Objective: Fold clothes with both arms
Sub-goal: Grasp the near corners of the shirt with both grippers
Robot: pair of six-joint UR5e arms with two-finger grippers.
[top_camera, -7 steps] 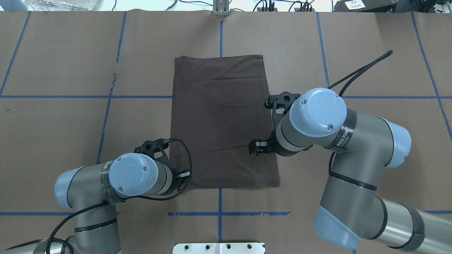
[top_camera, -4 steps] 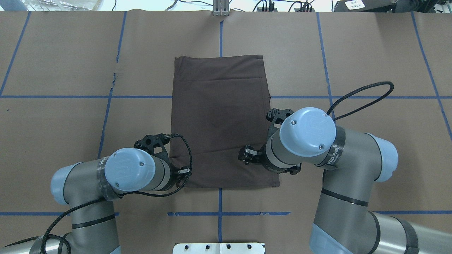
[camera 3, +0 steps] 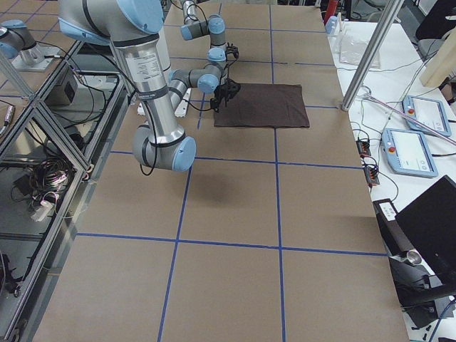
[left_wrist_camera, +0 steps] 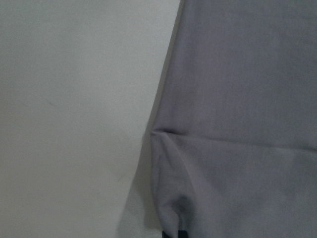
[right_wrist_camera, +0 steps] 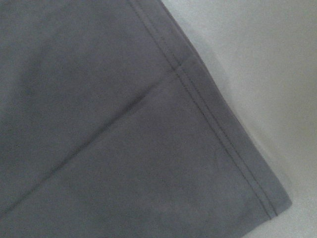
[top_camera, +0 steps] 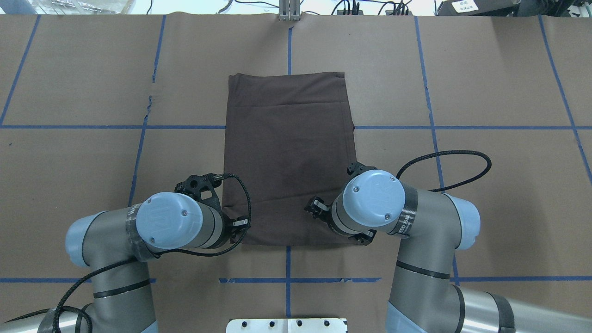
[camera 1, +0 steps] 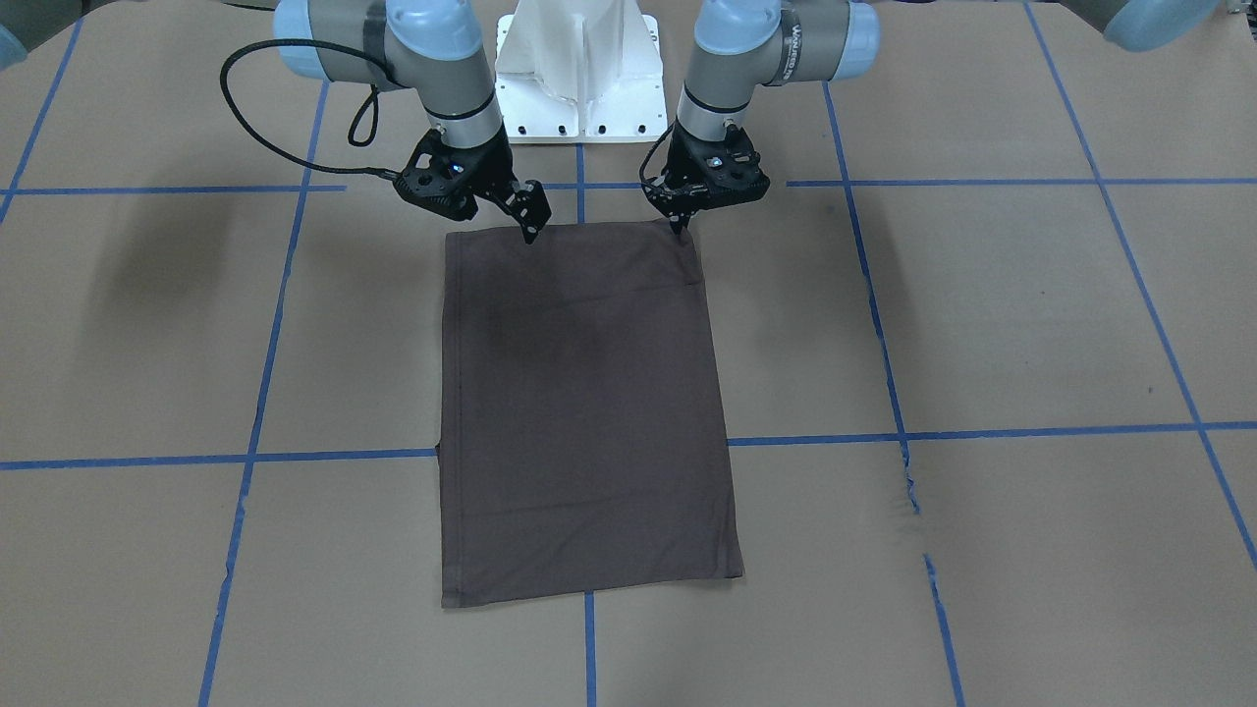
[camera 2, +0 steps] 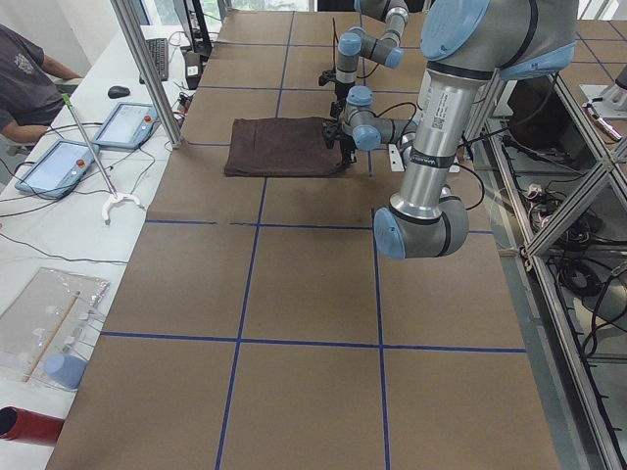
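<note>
T-shirt (top_camera: 286, 157) lies folded flat on the table (top_camera: 69, 185). The left gripper (camera 1: 678, 226) pinches its robot-side corner, and the right gripper (camera 1: 503, 222), jaws spread, hovers over that same edge.

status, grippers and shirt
Left gripper down at near corner of shirt, cloth puckered, grip unclear. Right gripper over near edge, grip unclear. Shirt folded, flat. No obstacle seen.

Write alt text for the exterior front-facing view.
A dark brown T-shirt, folded into a rectangle, lies on a table gridded with blue tape. At its robot-side edge, the left gripper is at one corner, the right gripper inboard of the other.
</note>
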